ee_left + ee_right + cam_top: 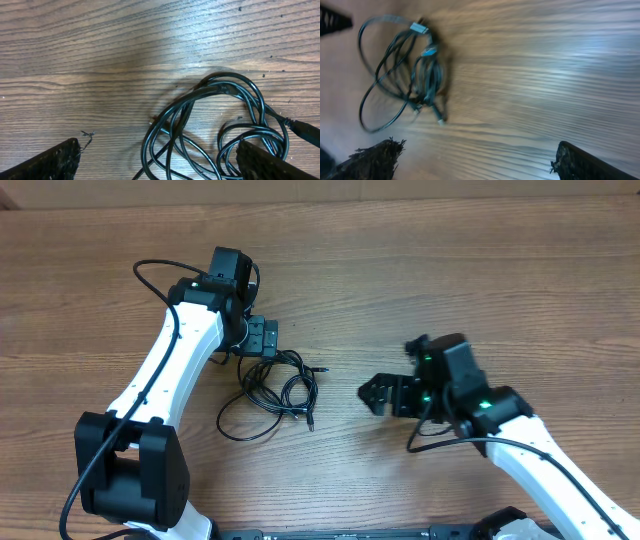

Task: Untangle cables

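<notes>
The cables [270,393] lie in one loose knot of loops on the table [480,270], between the two arms and closer to the left one. The left fingers [262,340] hang just above the knot's upper edge, spread as wide as they go and holding nothing; in the left wrist view the loops sit between the two tips, crowding toward the right-hand one. The right fingers [380,392] are also fully spread and empty, pointing at the knot from the side, well apart from it. The job looks barely begun, and the step in hand seems to be a first grasp. To do it well, the left fingers should drop onto a single outer strand, not the crossed middle, where closing would likely pinch several cords together. A free end, such as the plug [311,423] poking out below, would suit the right fingers, so that pulling apart loosens the loops instead of tightening them.
</notes>
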